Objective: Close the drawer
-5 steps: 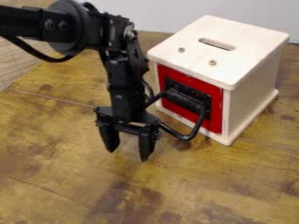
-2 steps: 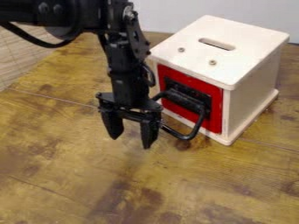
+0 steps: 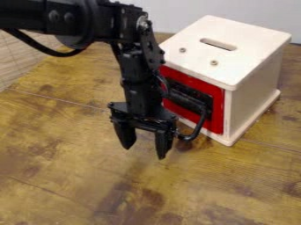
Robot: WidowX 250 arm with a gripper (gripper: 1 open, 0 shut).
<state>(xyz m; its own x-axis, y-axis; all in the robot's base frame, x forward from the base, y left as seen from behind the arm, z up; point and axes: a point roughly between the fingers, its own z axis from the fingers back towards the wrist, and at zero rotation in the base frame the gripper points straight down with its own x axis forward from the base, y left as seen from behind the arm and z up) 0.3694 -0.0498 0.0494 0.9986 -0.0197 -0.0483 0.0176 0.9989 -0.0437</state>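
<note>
I see my tool at 7 o'clock, fingers spread, pinching nothing, tips low over the wooden surface. Just at its 2 o'clock sits the red drawer, its black handle beside my fingers, in the white cabinet.

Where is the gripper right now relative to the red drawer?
In the camera view, the black gripper hangs open just above the wooden table, in front and to the image-left of the glossy red drawer of the cream-white cabinet, beside its black loop handle.
</note>
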